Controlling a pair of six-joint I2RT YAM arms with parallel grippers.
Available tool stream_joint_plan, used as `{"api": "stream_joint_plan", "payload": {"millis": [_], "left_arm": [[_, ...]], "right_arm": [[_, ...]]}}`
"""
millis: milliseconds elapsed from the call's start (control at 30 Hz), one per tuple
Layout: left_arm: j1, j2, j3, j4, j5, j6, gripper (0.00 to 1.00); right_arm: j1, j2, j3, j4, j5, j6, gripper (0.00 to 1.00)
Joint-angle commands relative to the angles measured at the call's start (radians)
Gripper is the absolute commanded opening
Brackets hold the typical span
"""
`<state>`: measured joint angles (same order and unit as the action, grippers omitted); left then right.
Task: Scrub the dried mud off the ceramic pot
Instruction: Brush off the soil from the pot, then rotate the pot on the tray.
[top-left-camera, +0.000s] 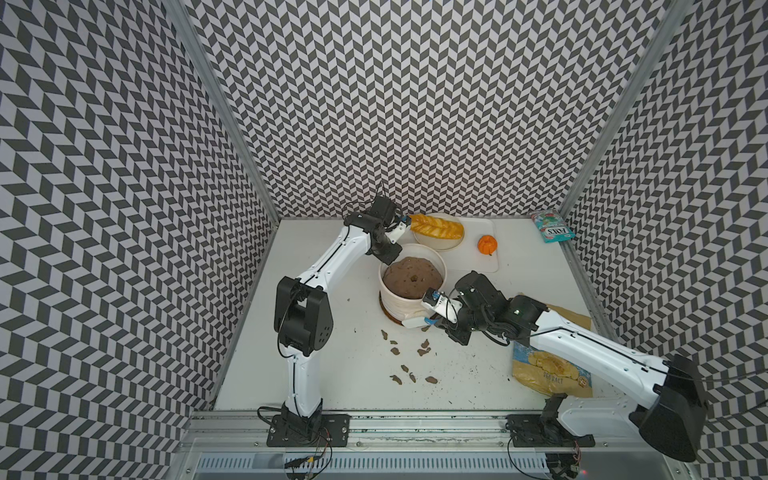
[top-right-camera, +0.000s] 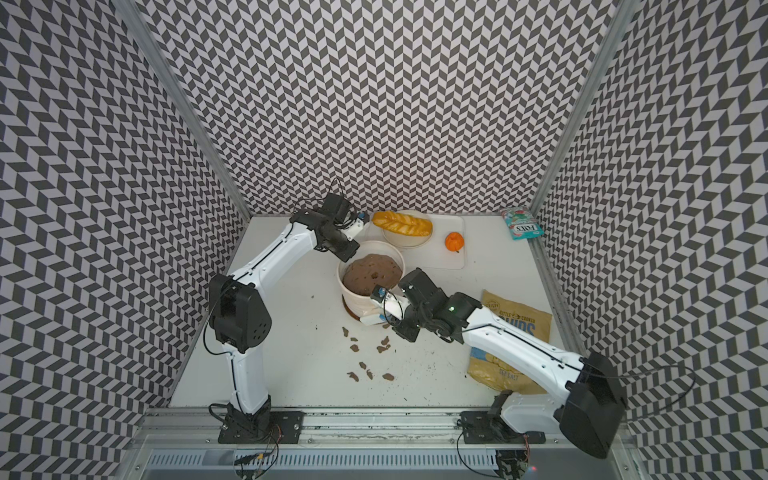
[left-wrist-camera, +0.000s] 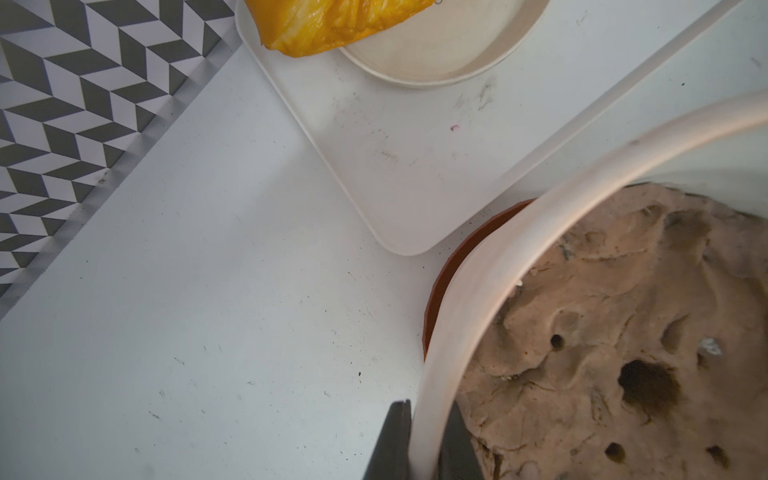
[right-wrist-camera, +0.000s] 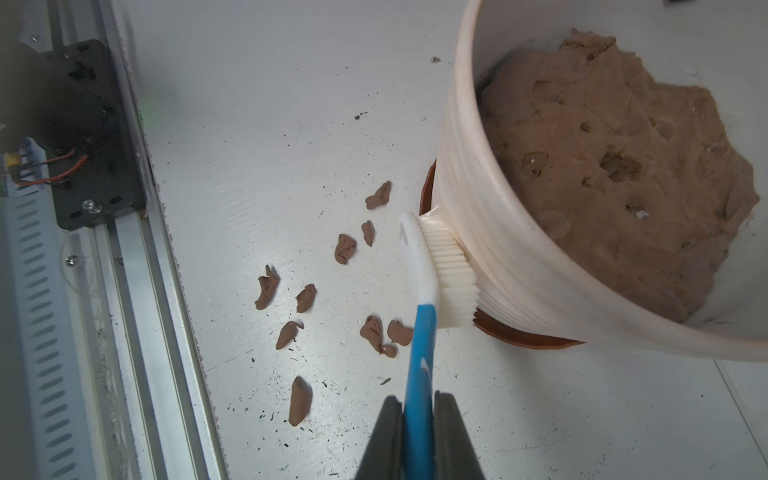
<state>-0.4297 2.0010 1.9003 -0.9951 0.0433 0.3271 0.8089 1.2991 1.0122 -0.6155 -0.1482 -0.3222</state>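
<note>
1. In both top views the ceramic pot (top-left-camera: 398, 305) (top-right-camera: 356, 302) stood mid-surface on its brown saucer (top-left-camera: 392, 318), filled with soil (top-left-camera: 411, 277). The left jaws pinched its far-left rim. The right jaws, at its near-right side, gripped a brush (top-left-camera: 415, 323). Flakes of dried mud (top-left-camera: 424, 352) (top-right-camera: 383, 348) lay scattered on the surface (top-left-camera: 332, 374) just near of the pot.
2. In the left wrist view, the left jaws were clenched across the pot's rim (left-wrist-camera: 457, 299), one inside and one outside.
3. In the right wrist view, the right jaws clamped the brush's blue handle (right-wrist-camera: 419, 374). Its white bristles (right-wrist-camera: 451, 270) pressed against the pot's ribbed outer wall (right-wrist-camera: 498, 249), just above the saucer (right-wrist-camera: 523, 337).
</note>
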Motion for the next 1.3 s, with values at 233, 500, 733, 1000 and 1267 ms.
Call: {"api": "stream_joint_plan", "payload": {"millis": [233, 500, 733, 1000, 1267], "left_arm": [[-0.023, -0.005, -0.007, 0.026, 0.058, 0.113, 0.00], [-0.017, 0.023, 0.008, 0.041, 0.045, 0.177, 0.01], [-0.015, 0.000, 0.008, 0.079, 0.106, 0.266, 0.04], [-0.009, 0.024, 0.042, 0.065, 0.140, 0.334, 0.05], [-0.005, 0.037, 0.071, 0.058, 0.183, 0.377, 0.07]], "right_arm": [[-0.046, -0.009, 0.018, -0.076, 0.235, 0.055, 0.00], [-0.038, -0.120, 0.037, -0.109, -0.056, -0.021, 0.00], [-0.037, -0.152, 0.058, -0.205, 0.049, 0.002, 0.00], [-0.040, -0.161, 0.084, -0.324, 0.205, 0.037, 0.00], [-0.081, -0.139, 0.129, -0.360, 0.391, 0.074, 0.00]]}}
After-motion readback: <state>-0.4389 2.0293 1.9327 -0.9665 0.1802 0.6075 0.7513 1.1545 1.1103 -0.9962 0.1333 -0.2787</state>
